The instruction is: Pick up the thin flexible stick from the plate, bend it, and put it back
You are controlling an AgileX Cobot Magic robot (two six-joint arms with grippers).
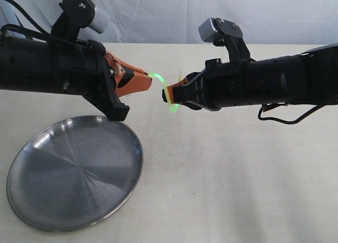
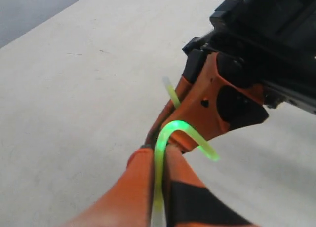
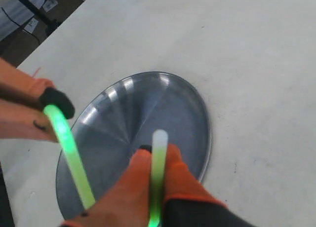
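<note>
1. The plate [image 1: 74, 174] sits on the worktop [image 1: 237, 174].
2. Above and just beyond the plate's far rim, the left gripper [image 1: 149, 82] and right gripper [image 1: 168, 92] each pinch one end of the stick [image 1: 171, 106], which is bowed and glowing green.
3. The bending step looks to be in hand. Next: lower the stick onto the plate and release.

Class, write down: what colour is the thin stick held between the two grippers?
The stick glows bright green, clearest in the left wrist view.
</note>
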